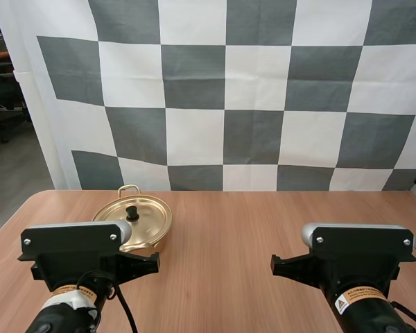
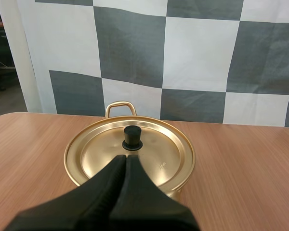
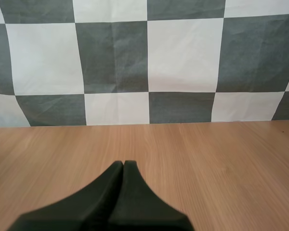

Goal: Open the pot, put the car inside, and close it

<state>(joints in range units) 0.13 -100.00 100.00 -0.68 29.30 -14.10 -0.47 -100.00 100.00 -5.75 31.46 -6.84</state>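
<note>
A gold pot stands on the left half of the wooden table, its lid on, with a black knob in the middle and a loop handle at the far side. My left gripper is shut on nothing, its tips just short of the knob on the near side. Over bare wood on the other half of the table my right gripper points forward, shut and holding nothing. Both arms' housings sit at the near edge in the high view.
The table's far edge runs along the backdrop. Bare wood stretches ahead of the right gripper and to the right of the pot.
</note>
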